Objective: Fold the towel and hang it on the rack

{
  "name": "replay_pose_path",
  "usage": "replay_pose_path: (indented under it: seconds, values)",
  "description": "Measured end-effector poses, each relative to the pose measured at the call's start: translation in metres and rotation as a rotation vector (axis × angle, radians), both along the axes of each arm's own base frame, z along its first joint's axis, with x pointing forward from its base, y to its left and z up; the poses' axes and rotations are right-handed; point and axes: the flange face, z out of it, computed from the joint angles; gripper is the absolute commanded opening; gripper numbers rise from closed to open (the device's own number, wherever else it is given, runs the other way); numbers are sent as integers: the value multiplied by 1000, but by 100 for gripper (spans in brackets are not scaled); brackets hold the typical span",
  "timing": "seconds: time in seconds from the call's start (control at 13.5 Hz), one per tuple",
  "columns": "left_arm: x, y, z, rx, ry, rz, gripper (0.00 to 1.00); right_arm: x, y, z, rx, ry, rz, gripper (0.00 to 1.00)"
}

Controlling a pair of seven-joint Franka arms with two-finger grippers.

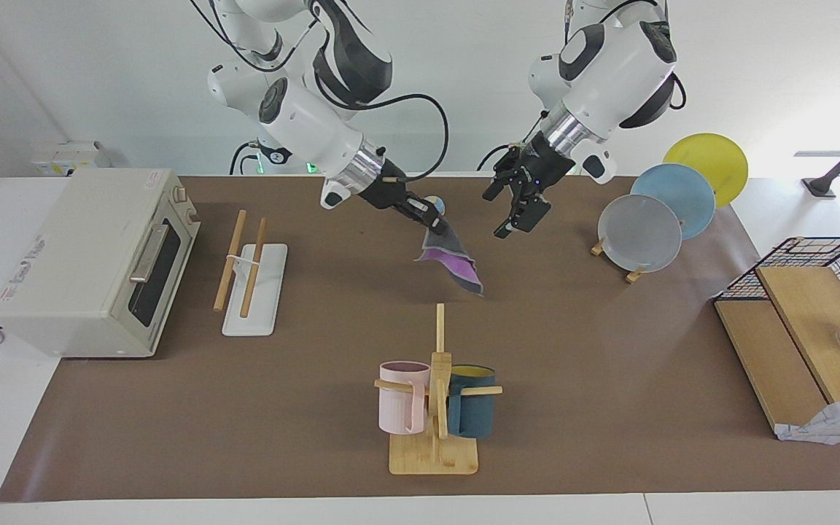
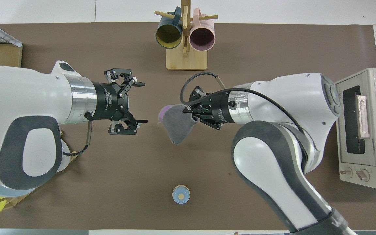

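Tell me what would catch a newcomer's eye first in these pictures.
The purple and grey towel dangles in mid-air over the middle of the table, pinched in the right hand. Beside it the left hand hangs wide open and empty. The rack lies bare beside the toaster oven.

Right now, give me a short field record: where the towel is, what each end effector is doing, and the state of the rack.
towel: purple and dark grey square cloth, hanging folded above the brown table mat
right end effector: shut on towel's top edge
left end effector: open, empty, in the air beside the towel
rack: white base with two light-wood rods, bare, in front of the oven
hung: not yet
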Motion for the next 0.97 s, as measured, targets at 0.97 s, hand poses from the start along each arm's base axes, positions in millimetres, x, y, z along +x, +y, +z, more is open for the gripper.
replay_pose_path:
  seconds: [0.97]
  values:
    - [24, 189, -34, 324, -359, -651, 100, -9, -291, -44, -213, -47, 372, 0]
